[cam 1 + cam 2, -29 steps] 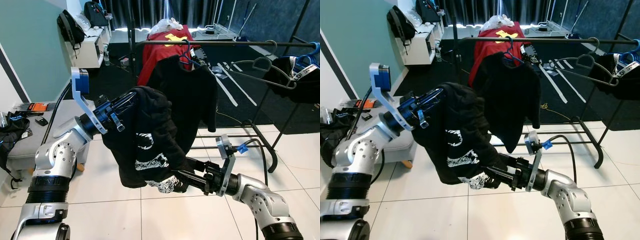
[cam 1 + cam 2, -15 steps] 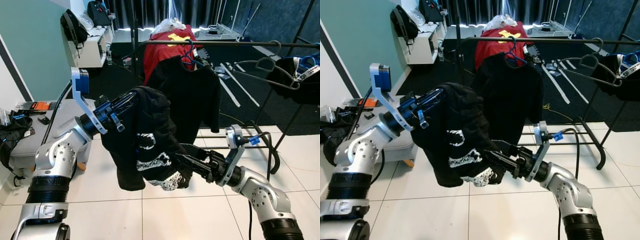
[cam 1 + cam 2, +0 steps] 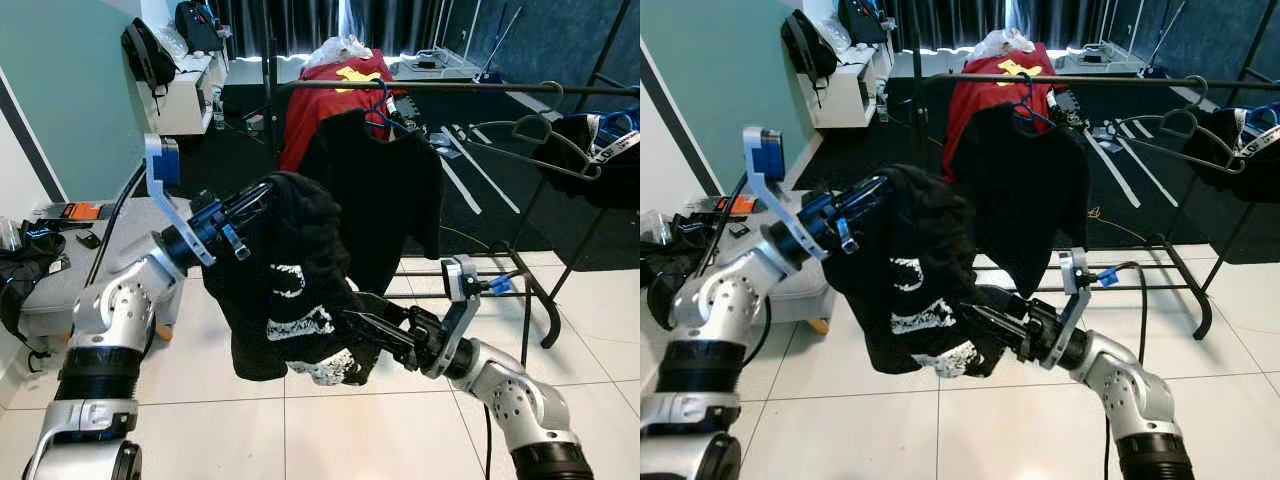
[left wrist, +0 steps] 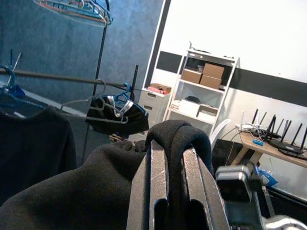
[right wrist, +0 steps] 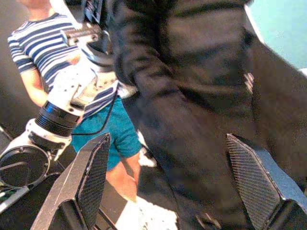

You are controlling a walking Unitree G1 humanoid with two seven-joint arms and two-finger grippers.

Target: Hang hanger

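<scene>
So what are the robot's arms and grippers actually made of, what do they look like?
Both arms are silver metal with ribbed black joint rings. Each wrist carries a grey bracket with a blue part on top. The left gripper has two long black fingers with worn metal faces; the right gripper has black fingers with a woven carbon-like texture. Black cables trail from both arms.

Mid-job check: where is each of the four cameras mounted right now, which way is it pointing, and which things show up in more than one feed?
Left eye view: on the head, looking forward and down at the clothes rail; both silver arms show, the left gripper holding up the black garment.
Right eye view: the head's other eye, same scene; the right gripper reaches into the garment's lower part.
Left wrist view: along its shut fingers, garment pinched between, toward a shelf unit.
Right wrist view: between open fingers at the garment, a person behind.
Shared: the black garment.
</scene>
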